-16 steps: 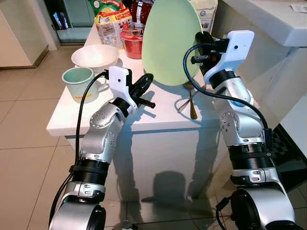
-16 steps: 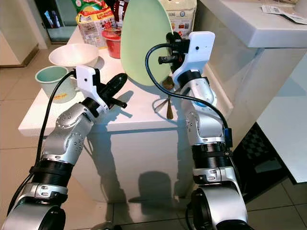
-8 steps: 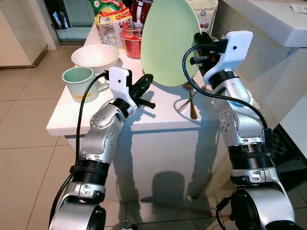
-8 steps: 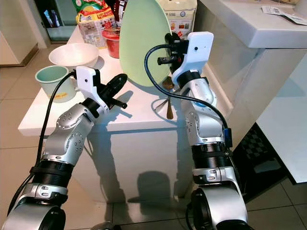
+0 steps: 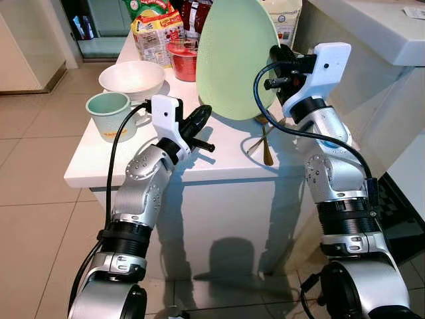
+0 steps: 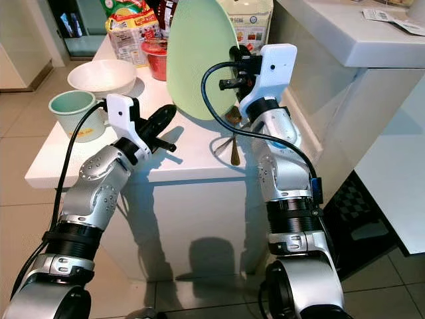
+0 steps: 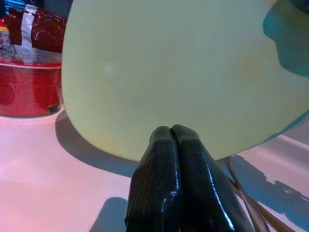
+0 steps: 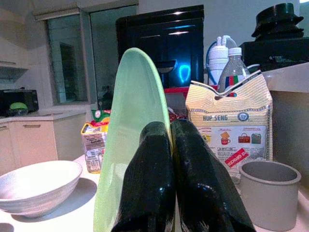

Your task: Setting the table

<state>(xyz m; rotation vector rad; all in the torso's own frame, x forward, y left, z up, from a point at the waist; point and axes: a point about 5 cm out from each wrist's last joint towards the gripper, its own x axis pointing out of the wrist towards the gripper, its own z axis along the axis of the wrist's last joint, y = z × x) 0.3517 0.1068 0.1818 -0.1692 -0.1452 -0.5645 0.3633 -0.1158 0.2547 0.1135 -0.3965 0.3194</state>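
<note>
Jaws pinching upright green plate (image 8: 130, 145), white bowl (image 8: 36, 186) beside

a large pale green plate (image 5: 234, 56) stands nearly upright on edge above the white table (image 5: 133, 156), its rim pinched between the closed fingers of the right hand (image 5: 277, 58). a mint green mug (image 5: 111, 116) sits near the table's left edge, and a white bowl (image 5: 131, 78) rests just behind it. gold-coloured cutlery (image 5: 264, 143) lies flat on the table below the plate's lower edge, beside the right arm, handles pointing toward the table's front edge
</note>
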